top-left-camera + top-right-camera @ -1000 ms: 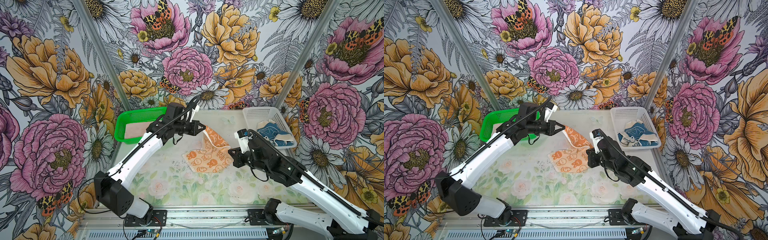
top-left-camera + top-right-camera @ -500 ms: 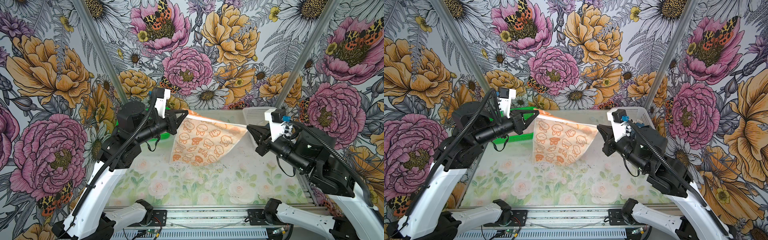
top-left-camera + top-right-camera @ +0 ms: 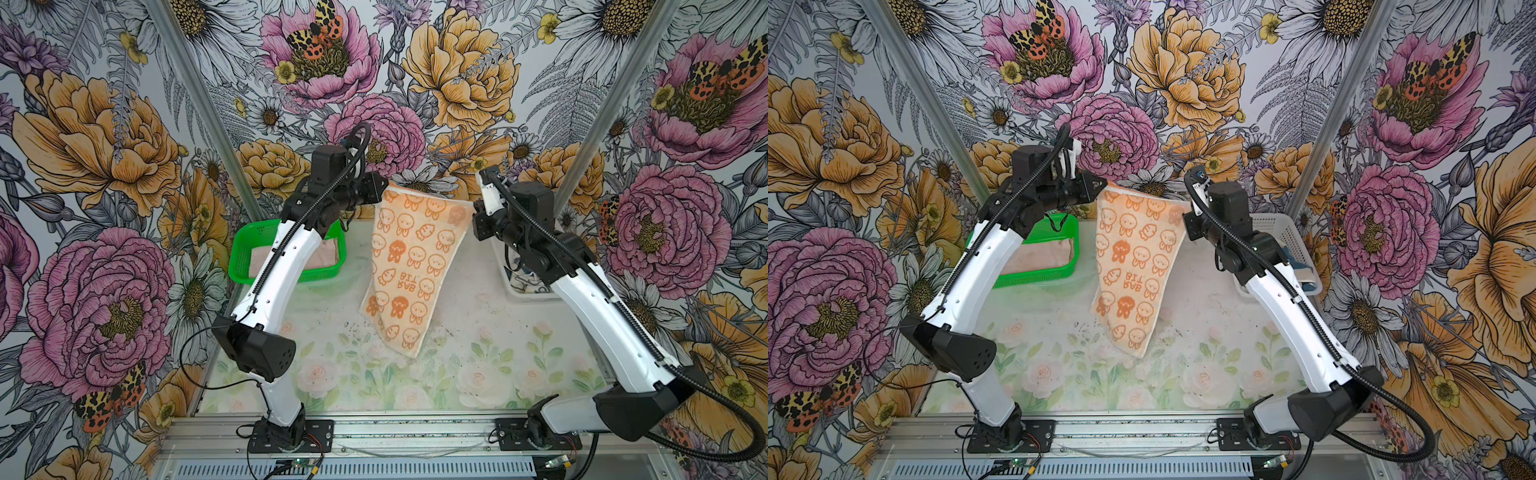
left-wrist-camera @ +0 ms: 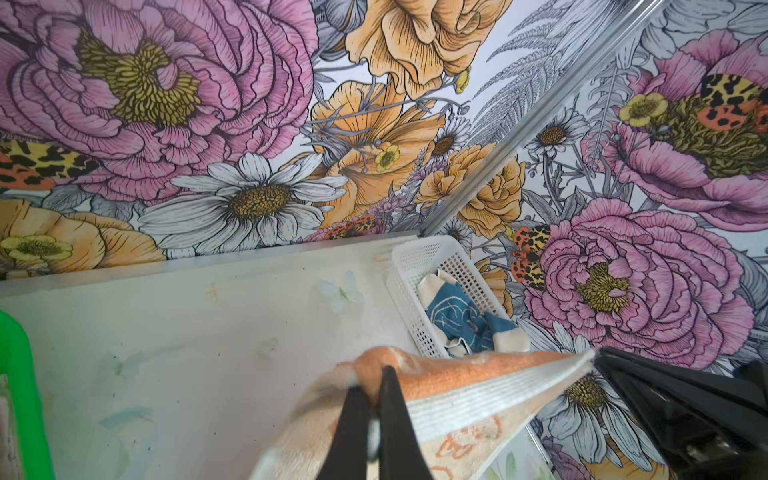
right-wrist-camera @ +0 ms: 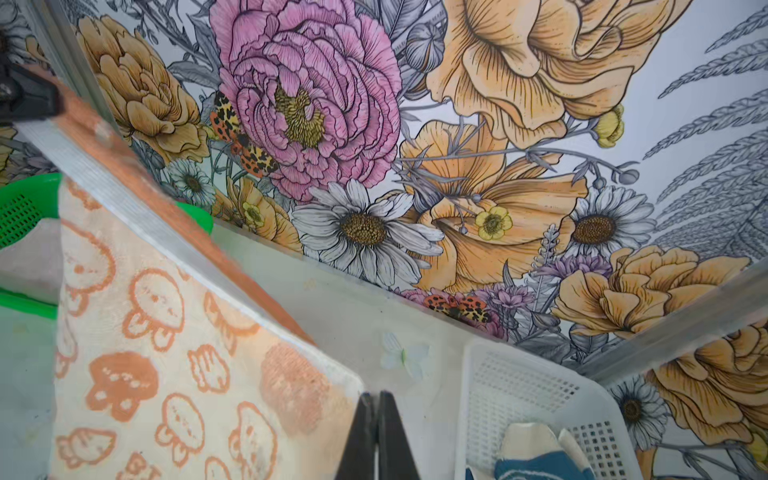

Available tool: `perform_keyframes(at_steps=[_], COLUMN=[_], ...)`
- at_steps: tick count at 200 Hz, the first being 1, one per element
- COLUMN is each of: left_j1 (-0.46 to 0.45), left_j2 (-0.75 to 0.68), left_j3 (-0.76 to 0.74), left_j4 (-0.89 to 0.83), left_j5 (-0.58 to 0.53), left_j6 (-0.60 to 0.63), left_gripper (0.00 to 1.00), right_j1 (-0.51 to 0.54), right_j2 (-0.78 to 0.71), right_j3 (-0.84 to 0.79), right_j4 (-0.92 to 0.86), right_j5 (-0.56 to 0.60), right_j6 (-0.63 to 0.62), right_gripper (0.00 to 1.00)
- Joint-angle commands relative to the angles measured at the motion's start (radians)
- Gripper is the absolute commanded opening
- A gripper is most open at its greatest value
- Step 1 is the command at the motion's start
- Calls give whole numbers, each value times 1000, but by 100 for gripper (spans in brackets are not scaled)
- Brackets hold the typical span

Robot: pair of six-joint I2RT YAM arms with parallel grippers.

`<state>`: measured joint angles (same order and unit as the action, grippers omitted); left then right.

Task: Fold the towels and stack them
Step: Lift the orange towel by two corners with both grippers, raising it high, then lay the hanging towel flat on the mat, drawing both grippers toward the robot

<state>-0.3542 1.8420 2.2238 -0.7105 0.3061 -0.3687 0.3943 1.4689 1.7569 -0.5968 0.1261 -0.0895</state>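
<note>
The step in hand is the spreading of the orange rabbit towel (image 3: 409, 266) ahead of its first fold. The left claw (image 3: 381, 190) is pinching one upper corner and the right claw (image 3: 474, 210) is pinching the opposite upper corner. Both are pressed together on cloth, though in the right wrist view the corner is only just reaching the fingers (image 5: 361, 428), so that grip is probably shallow. The towel is hanging between the two claws above the worktop (image 3: 478, 332), its upper hem stretched nearly taut and its lower end tapering downward; whether it is touching the worktop cannot be told. The pale pink towel (image 3: 326, 255) is lying flat in the green basket (image 3: 241, 249); the blue towel (image 4: 453, 316) is lying crumpled in the white basket (image 4: 424, 253). The next move is calling for a level, matched descent of both claws — laying the towel flat on the open worktop between the baskets, without slackening either pinch before the cloth is resting down.
</note>
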Motion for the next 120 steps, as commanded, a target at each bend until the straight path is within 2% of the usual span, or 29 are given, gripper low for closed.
perform_keyframes(at_steps=[1,19,29,44,58,76,85,120], left_j1=[50,70,80,81,61,6,-23,-125], left_j2=[76,128,130,99,41,-76,-138,-406], left_j3=[194,316,336,279,159,-100,-283,-1025], left_j4=[27,26,26,28,27,36,65,312], left_j5=[10,38,52,52,39,-34,-74,-237], left_j6=[-21,-50,-62,-49,-9,51,57,-84], left_gripper=[0,0,0,0,0,0,0,0], right_j1=[-46,-51,-51,-52,-52,-52,-51,-44], right_j2=[52,91,93,70,26,-58,-112,-302], right_j3=[183,260,261,208,107,-88,-212,-724], right_j4=[69,69,69,70,82,107,136,212], right_j5=[-86,-125,-142,-172,-197,-197,-184,-163], right_j6=[-56,-70,-70,-67,-60,-30,-3,181], right_gripper=[0,0,0,0,0,0,0,0])
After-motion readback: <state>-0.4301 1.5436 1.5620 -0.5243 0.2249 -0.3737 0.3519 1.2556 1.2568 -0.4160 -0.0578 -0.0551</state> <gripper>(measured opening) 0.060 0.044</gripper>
